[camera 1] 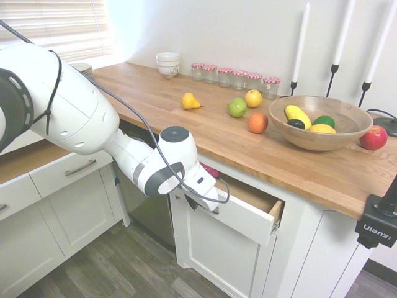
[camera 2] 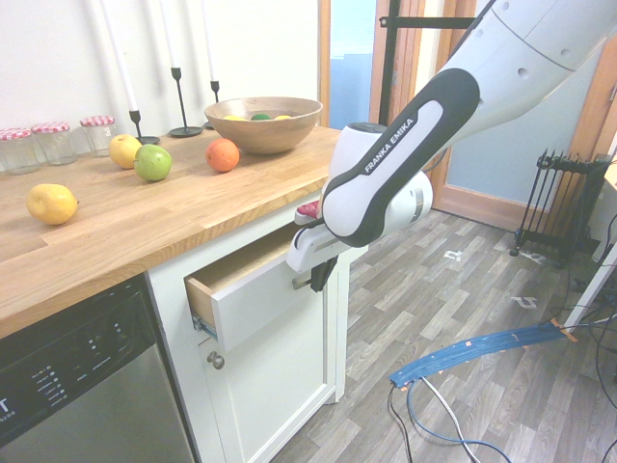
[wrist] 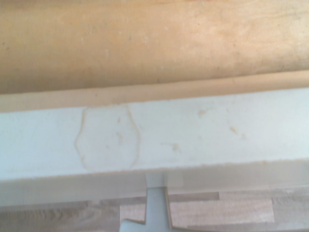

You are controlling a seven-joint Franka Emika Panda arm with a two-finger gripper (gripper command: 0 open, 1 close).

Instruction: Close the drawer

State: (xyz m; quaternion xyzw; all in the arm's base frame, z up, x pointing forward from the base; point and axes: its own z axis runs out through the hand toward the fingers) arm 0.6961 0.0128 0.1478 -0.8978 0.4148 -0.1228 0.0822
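The drawer (camera 1: 247, 218) juts partly out from under the wooden countertop (camera 1: 205, 133), and a strip of its bare-wood inside (camera 1: 253, 194) shows. From the other side its white front (camera 2: 258, 301) stands a short way out of the cabinet. My gripper (camera 2: 314, 274) is against the front's outer face, near the handle, around the middle. In the first exterior view the gripper (camera 1: 208, 205) is mostly hidden by the wrist. The wrist view looks down on the front's white top edge (wrist: 193, 135) and the wood (wrist: 145, 43) behind it.
On the counter stand a wooden fruit bowl (camera 1: 319, 133), loose fruit (camera 1: 257, 123), several jars (camera 1: 236, 77) and candlesticks (camera 1: 299, 53). A white cabinet door with a round knob (camera 2: 216, 360) is under the drawer. The wood-look floor (camera 2: 453, 318) lies in front.
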